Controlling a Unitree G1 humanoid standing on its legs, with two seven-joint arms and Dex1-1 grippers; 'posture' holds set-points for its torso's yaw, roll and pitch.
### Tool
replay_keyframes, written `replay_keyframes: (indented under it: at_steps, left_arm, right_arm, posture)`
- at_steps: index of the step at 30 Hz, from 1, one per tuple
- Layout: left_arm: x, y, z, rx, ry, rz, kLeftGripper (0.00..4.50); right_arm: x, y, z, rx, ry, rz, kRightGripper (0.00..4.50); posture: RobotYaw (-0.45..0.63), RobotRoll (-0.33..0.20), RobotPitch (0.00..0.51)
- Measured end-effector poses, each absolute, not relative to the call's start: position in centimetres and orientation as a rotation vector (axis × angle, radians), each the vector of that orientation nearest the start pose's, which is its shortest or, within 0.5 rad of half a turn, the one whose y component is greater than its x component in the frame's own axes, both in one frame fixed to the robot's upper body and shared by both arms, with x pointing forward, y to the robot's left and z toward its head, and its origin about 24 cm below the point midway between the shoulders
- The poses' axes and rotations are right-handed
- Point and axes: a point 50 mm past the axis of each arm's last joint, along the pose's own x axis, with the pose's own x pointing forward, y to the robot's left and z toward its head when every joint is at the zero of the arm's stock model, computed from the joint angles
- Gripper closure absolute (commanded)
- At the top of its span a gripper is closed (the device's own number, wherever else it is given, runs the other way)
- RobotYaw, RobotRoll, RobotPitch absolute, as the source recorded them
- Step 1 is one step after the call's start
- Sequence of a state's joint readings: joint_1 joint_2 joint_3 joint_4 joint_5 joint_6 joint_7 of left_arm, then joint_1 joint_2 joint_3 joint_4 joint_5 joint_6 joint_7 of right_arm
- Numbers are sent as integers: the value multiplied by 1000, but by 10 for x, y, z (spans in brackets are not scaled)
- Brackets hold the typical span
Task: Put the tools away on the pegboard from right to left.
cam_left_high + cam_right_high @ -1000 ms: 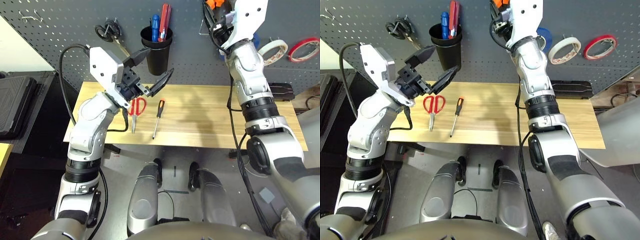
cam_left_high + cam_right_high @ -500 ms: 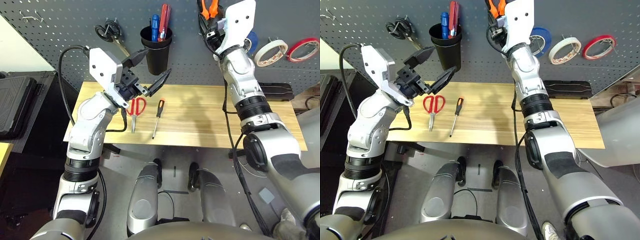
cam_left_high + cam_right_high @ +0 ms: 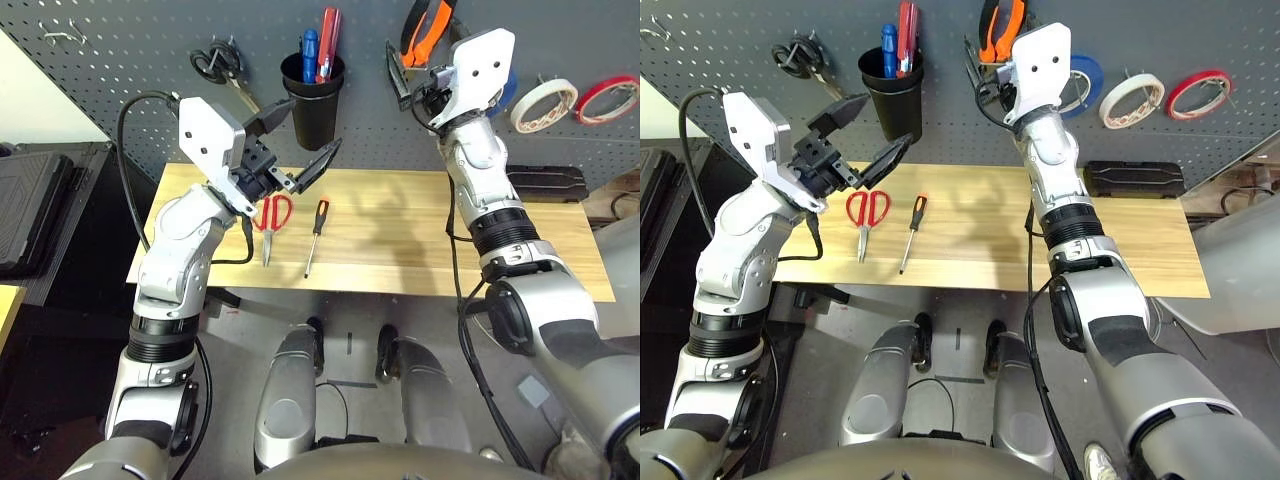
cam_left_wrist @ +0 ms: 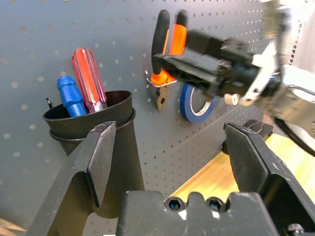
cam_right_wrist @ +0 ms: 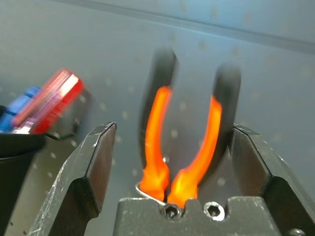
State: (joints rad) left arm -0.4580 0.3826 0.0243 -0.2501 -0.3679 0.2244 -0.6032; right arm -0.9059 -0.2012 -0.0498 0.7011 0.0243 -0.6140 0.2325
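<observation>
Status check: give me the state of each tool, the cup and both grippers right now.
Pliers: hung on pegboard.
White tape roll: hung.
Red-handled scissors: flat on table.
Screwdriver: flat on table.
Black cup: holding two screwdrivers.
Left gripper: open, empty.
Right gripper: open, at the pliers.

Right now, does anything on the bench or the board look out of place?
Nothing is damaged or spilled. The red-handled scissors and slim screwdriver lie loose on the table, not on the pegboard.

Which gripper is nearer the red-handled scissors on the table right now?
Left. The left gripper hangs open above the table, high up in front of the black cup. The right gripper, also open, is up at the pegboard by the pliers, well away.
</observation>
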Motion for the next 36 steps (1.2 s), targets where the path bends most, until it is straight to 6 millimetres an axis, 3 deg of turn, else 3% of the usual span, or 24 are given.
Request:
replay_keyframes:
  at_steps: [9,17,25,36]
  left_arm:
    - [289,148,194,166,-378,-755,0]
    - [289,151,171,170,-275,-703,0]
    - [288,148,139,172,-135,-654,0]
    - [295,134,100,239,75,-545,0]
  right_arm:
    - [332,-157,193,-392,-816,396,35]
    - [298,-172,133,-477,-466,603,35]
    - [275,-182,100,-498,-192,791,35]
    - [261,-191,77,-504,50,879,35]
  posture:
    - [221,0,237]
    - [206,0,248]
    - [188,0,261]
    - [178,0,264]
